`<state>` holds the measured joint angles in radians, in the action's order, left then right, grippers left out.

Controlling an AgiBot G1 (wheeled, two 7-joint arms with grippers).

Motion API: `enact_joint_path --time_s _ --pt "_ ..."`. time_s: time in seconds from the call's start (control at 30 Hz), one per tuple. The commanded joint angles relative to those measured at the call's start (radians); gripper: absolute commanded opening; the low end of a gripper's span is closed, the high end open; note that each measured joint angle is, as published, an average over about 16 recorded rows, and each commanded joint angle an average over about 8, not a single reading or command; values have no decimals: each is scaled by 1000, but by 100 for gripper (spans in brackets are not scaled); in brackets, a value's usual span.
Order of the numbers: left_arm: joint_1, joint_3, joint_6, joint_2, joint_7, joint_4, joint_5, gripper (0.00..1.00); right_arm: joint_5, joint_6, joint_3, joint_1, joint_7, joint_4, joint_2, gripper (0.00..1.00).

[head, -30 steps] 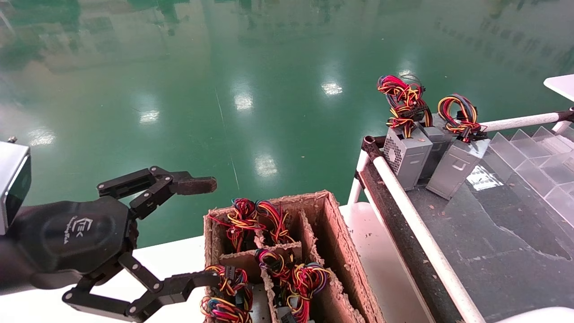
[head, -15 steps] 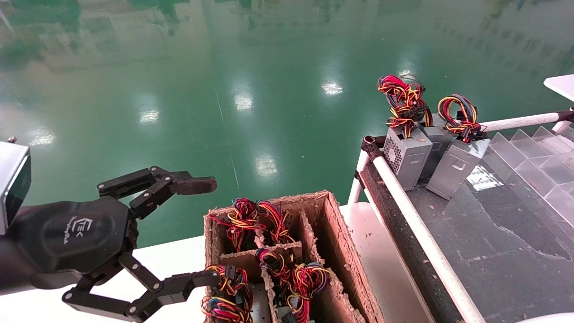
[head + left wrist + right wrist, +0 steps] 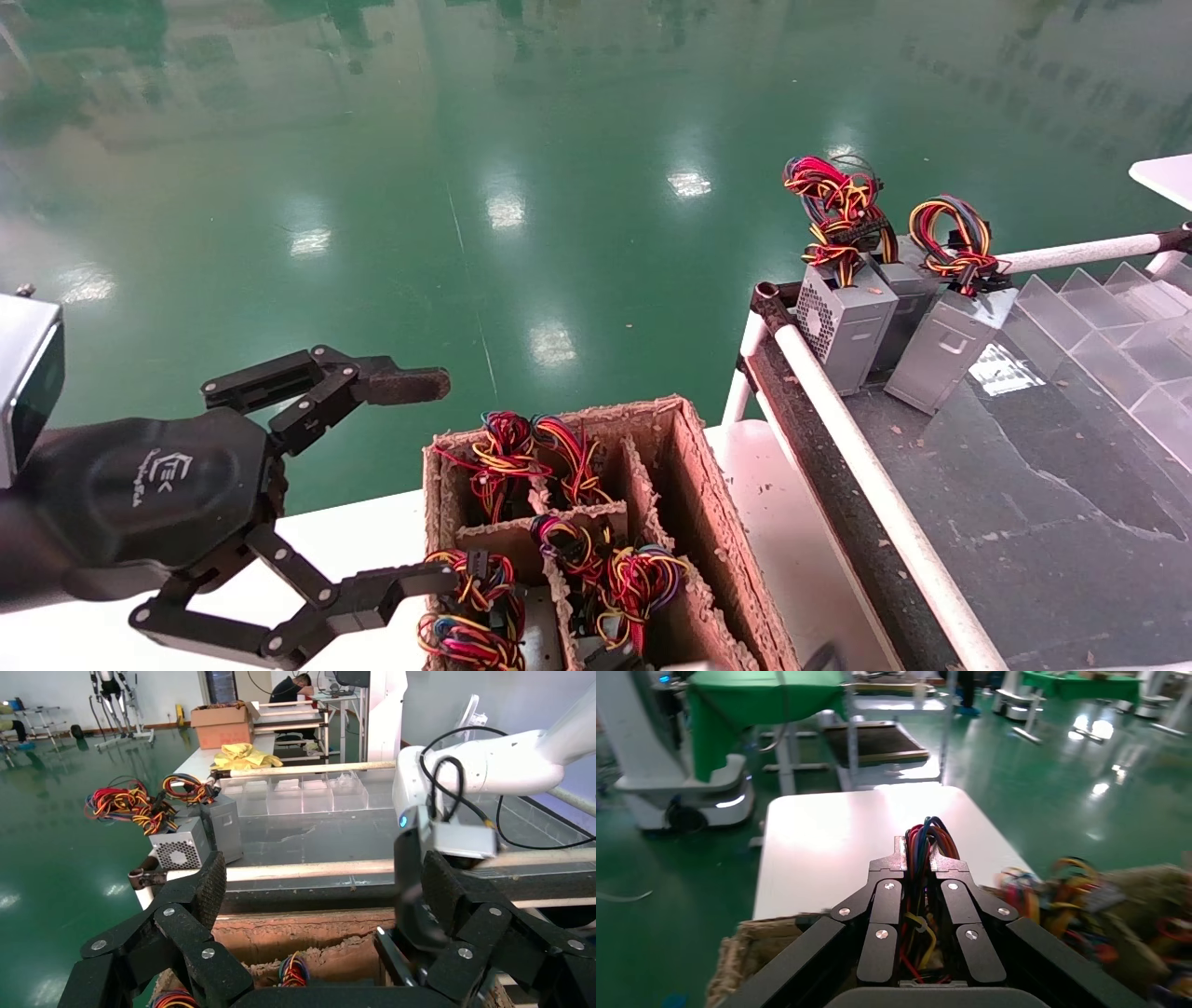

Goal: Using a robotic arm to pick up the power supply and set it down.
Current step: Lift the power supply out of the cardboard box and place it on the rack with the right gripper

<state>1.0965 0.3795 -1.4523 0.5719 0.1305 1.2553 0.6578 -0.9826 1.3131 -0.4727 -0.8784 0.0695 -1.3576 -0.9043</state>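
Note:
In the right wrist view my right gripper (image 3: 917, 850), all black, is shut on a bundle of red, blue, orange and yellow wires (image 3: 926, 829) that belongs to the power supply. The power supply's grey body is hidden under the fingers. This gripper hangs over the brown pulp carton (image 3: 747, 945) and the white table. In the head view only a dark sliver of it (image 3: 819, 657) shows at the bottom edge, beside the carton (image 3: 694, 485). My left gripper (image 3: 438, 480), with its brownish worn fingertip (image 3: 410, 384), stands open and empty at the carton's left side.
The carton's cells hold several more wire bundles (image 3: 507, 457). On the dark conveyor at the right stand a vented grey box (image 3: 843, 321) and a slotted grey box (image 3: 945, 359) behind a white rail (image 3: 866, 466). Clear dividers (image 3: 1117, 317) sit farther right.
The white part of the right arm at the bottom right of the head view has slid out of sight, and a dark part of the right gripper now shows beside the carton. The left gripper has not moved.

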Motion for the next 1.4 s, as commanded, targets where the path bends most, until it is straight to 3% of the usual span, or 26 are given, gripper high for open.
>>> enact_joint_path --time_s 0.03,0.23,0.87,1.13,1.4 --pt "0 0 0 0 0 0 0 100 14 -12 14 4 -12 0 15 0" --pt "0 0 0 0 0 0 0 100 89 -42 78 13 -50 -3 77 0" --pt "0 0 0 0 0 0 0 100 418 33 266 -33 -184 18 252 0" --pt "0 0 0 0 0 0 0 100 429 11 327 -70 -157 82 321 0" --pt "0 0 0 0 0 0 0 100 390 10 370 -111 -74 237 382 0"
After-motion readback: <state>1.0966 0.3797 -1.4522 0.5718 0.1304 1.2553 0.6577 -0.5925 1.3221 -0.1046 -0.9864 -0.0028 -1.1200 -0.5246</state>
